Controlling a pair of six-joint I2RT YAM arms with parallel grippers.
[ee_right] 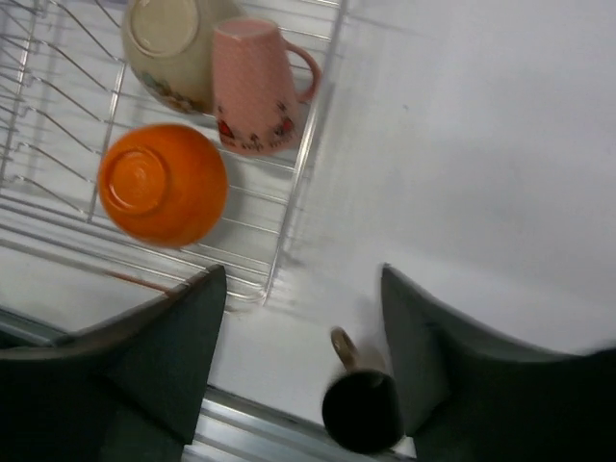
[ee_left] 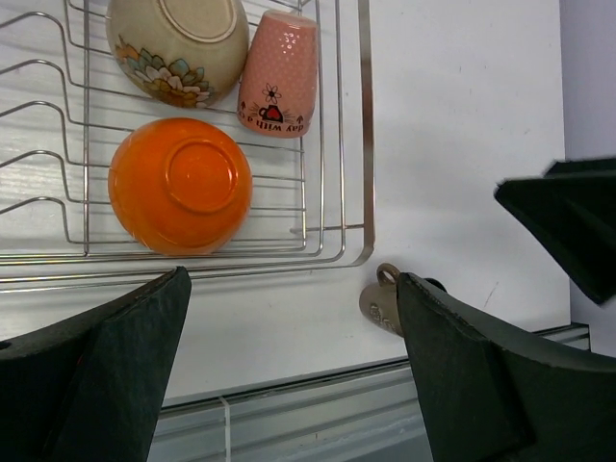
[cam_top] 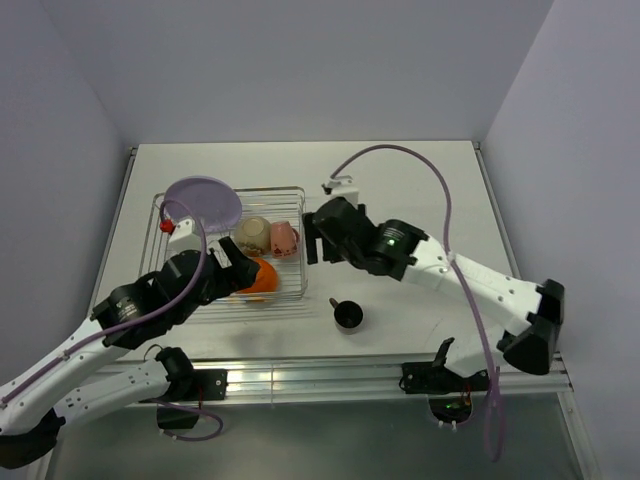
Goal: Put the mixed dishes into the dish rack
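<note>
**Operator:** Report gripper state and load position.

**Technician:** The left gripper is spread wide and holds nothing. The right gripper is the same: jaws wide, empty. The rack holds the plate at 11 o'clock, the beige bowl and pink cup toward 2 o'clock, and the orange bowl at 5 o'clock. The dark cup rests on the table, outside the rack at 4 o'clock.

**Operator:** Hazards?

**Technician:** The dark cup lies near the table's 6 o'clock edge, so a glancing finger could push it off. Both arms crowd the same rack corner. They could touch each other or the rack wire.

**Operator:** Markings?

**Technician:** The pink cup carries print near its rim, apparently "day with a". The rest is unreadable.
</note>
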